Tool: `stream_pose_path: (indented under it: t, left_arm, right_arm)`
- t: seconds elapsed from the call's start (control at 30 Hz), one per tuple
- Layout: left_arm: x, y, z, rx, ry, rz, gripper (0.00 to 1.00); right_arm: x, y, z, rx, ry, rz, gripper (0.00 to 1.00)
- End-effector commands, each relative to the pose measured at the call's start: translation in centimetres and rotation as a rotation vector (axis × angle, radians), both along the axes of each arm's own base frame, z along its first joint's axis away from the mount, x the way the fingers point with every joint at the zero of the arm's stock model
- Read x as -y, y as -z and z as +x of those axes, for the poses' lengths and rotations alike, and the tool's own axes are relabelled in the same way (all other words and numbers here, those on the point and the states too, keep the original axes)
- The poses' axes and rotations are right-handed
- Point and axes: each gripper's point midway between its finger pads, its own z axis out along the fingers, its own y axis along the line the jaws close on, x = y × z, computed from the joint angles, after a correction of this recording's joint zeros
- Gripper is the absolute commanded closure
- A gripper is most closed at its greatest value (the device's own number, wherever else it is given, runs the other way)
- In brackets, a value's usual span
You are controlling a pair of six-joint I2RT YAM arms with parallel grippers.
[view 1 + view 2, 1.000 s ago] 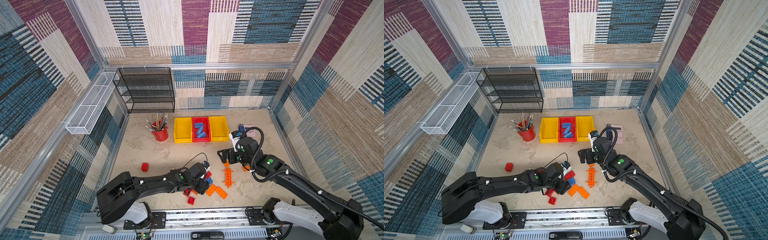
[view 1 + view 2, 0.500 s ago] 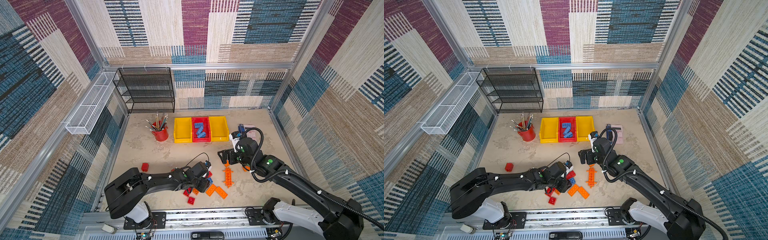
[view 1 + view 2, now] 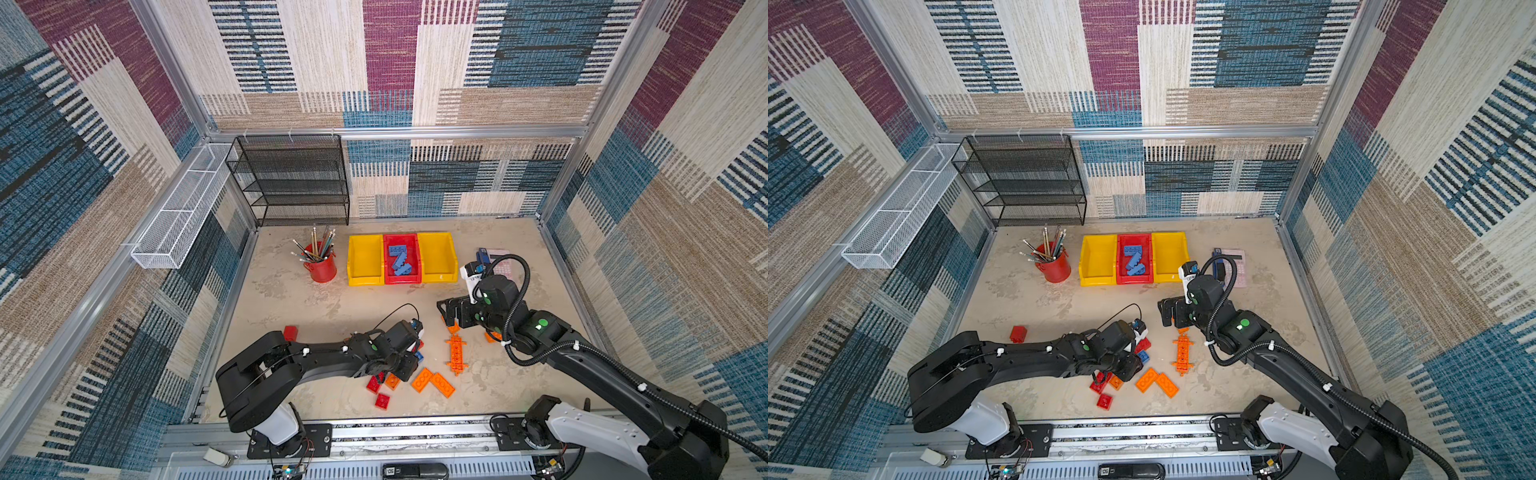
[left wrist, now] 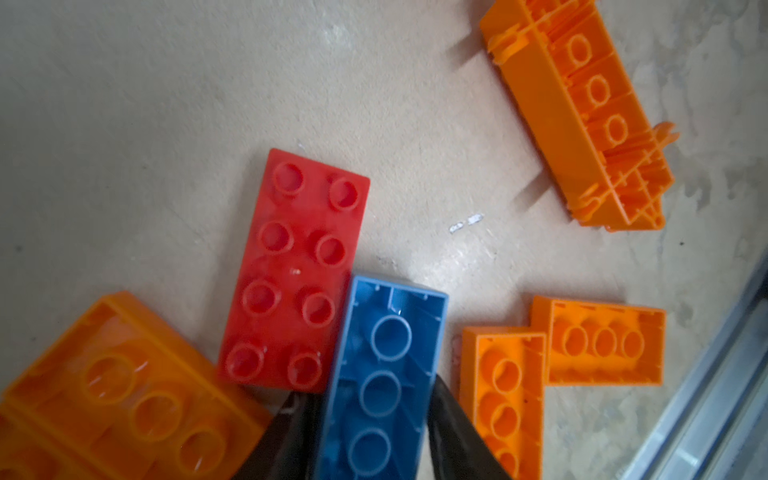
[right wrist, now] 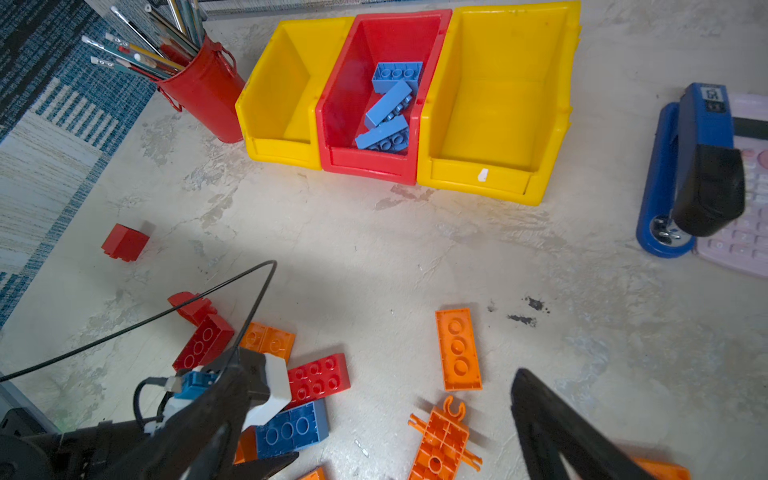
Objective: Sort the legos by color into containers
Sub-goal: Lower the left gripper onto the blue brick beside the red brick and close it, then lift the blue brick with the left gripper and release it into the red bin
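Jaws pinch blue lego [image 4: 380,386]; red lego [image 4: 293,270] just beside.

Patchwork woven walls [image 3: 519,62] in blue, maroon and beige enclose a mottled beige worktop [image 3: 291,307], evenly lit. A black mesh shelf rack [image 3: 291,178] stands at the back wall. Left of the rack hangs a white wire basket [image 3: 183,208].

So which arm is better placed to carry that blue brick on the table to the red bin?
Left: its jaws sit against both sides of the blue brick, while the right jaws stand open over the long orange piece.
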Motion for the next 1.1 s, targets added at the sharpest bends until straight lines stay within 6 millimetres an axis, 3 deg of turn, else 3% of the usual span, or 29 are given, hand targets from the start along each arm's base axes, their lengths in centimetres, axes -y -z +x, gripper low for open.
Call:
stream_pose_path:
  t: [0.0,0.27,0.47,0.67,0.77,0.9,1.07]
  left_arm:
    - [-0.1,0.2,0.5,0.007,-0.008,0.029,0.56]
    - [-0.6,-1.0,0.5,0.008,-0.021,0.05,0.74]
    - [-1.4,-3.7,0.5,0.047,-0.029,0.032,0.8]
    - [-1.2,-7.8,2.0,0.125,-0.027,0.004,0.8]
    - [-1.6,-9.7,4.5,0.147,-0.058,0.008,0.8]
    - [-1.9,-12.0,9.5,0.161,-0.13,-0.027,0.79]
    - [-1.3,-13.1,15.9,0.181,-0.177,-0.017,0.79]
  right_arm:
    - [0.0,-0.6,0.3,0.017,0.008,0.004,0.01]
    - [0.1,-1.2,0.3,0.028,0.013,0.012,0.01]
    - [-0.1,-1.5,0.2,0.039,0.002,0.031,0.01]
    - [0.0,-2.1,0.2,0.059,0.009,0.043,0.01]
    - [0.2,-2.2,0.1,0.067,0.013,0.045,0.01]
    - [0.6,-2.6,0.1,0.089,0.032,0.049,0.01]
    - [0.8,-2.7,0.1,0.103,0.038,0.064,0.01]
